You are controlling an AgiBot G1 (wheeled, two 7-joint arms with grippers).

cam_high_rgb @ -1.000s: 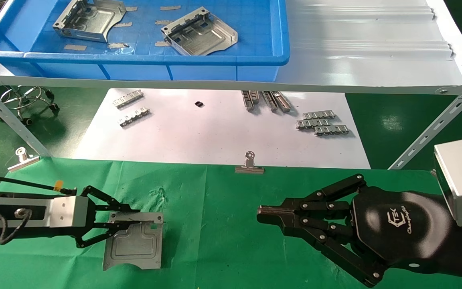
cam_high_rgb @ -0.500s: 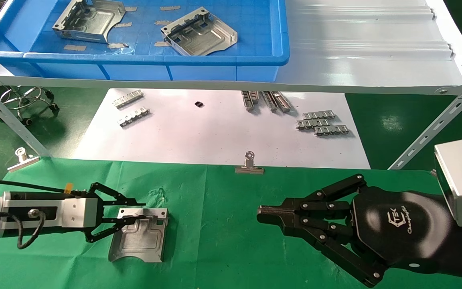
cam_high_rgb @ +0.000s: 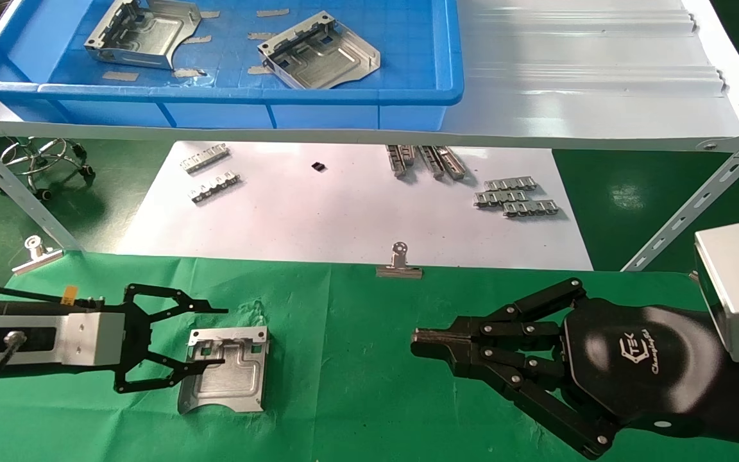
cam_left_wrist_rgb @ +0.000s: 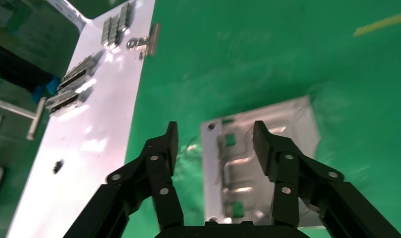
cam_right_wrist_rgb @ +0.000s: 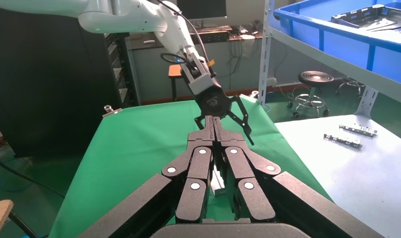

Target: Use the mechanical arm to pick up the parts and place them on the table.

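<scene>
On the left, the left gripper (cam_high_rgb: 215, 337) hangs low over the green surface (cam_high_rgb: 356, 359) with its jaws partly open and holding nothing. One finger lies past the far edge of a silvery part (cam_high_rgb: 225, 369); the other reaches over the part's near-left area. The left wrist view shows the same part (cam_left_wrist_rgb: 260, 158) lying flat on the green cloth, with the two fingertips (cam_left_wrist_rgb: 169, 141) apart above it. Whether the nearer fingertip touches the metal cannot be told. This part looks delivered: it rests on the surface, free of any grip.

Up on the white shelf, a blue bin (cam_high_rgb: 344, 96) holds two more parts: one at its left end (cam_high_rgb: 142, 32), one nearer the middle (cam_high_rgb: 318, 51). By the look of it, about a third of the job is done, and these two are yet to be fetched.

Below the shelf, a white sheet (cam_high_rgb: 344, 218) carries small toothed strips (cam_high_rgb: 514, 196), and a binder clip (cam_high_rgb: 399, 263) pins the cloth's far edge.

On the right, the right gripper (cam_high_rgb: 417, 343) rests idle over the surface, its jaws pressed together and empty.
</scene>
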